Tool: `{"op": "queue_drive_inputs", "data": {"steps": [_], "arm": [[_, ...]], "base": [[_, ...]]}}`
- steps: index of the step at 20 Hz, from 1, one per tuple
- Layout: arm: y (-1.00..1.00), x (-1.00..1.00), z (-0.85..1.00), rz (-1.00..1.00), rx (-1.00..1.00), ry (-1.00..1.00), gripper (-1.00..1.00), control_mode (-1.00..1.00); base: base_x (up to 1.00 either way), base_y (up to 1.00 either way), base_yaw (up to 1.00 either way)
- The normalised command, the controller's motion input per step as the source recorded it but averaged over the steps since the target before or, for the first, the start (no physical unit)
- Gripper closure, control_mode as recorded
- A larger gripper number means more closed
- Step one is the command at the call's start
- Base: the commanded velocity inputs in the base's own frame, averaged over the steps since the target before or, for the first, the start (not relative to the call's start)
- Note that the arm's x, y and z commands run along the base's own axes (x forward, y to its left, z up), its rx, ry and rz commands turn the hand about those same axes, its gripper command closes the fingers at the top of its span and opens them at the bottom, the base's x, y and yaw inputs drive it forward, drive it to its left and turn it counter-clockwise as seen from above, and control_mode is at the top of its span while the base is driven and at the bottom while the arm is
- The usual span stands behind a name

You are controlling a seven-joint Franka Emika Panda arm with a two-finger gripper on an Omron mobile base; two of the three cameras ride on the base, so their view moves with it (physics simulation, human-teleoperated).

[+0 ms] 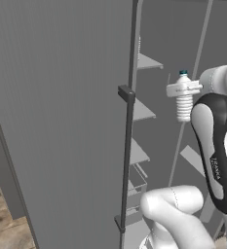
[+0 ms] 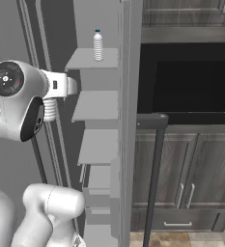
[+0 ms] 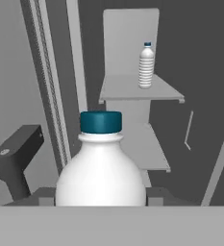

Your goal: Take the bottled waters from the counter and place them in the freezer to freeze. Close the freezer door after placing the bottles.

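The two-finger gripper (image 1: 184,90) is clamped around a small clear ribbed plastic bottle with a teal cap (image 3: 101,161), upright in front of the open freezer. A second identical bottle (image 2: 98,46) stands on an upper grey freezer shelf (image 2: 85,60).

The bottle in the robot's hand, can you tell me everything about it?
The held bottle is a small clear-white plastic water bottle with a teal cap, a smooth rounded shoulder and a ribbed lower body. It stands upright, clamped near its neck by the gripper, which is shut on it, so it hangs in the air in front of the open freezer, touching no shelf. Its twin, the second bottle, already stands upright on an upper freezer shelf.
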Motion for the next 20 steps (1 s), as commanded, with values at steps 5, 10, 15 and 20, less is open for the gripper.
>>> {"op": "queue_drive_inputs", "data": {"steps": [5,10,15,20], "arm": [[-0.07,0.47,0.11,0.04,0.00,-0.06,1.00,-1.00],[-0.12,0.43,0.01,-0.01,0.03,0.00,1.00,-1.00],[-0.10,0.32,0.00,-0.01,0.07,0.00,1.00,-1.00],[-0.09,0.38,0.00,0.00,0.01,0.00,1.00,-1.00]], "base": [[0.00,0.00,0.00],[0.00,0.00,0.00],[0.00,0.00,0.00],[0.00,0.00,0.00]]}}
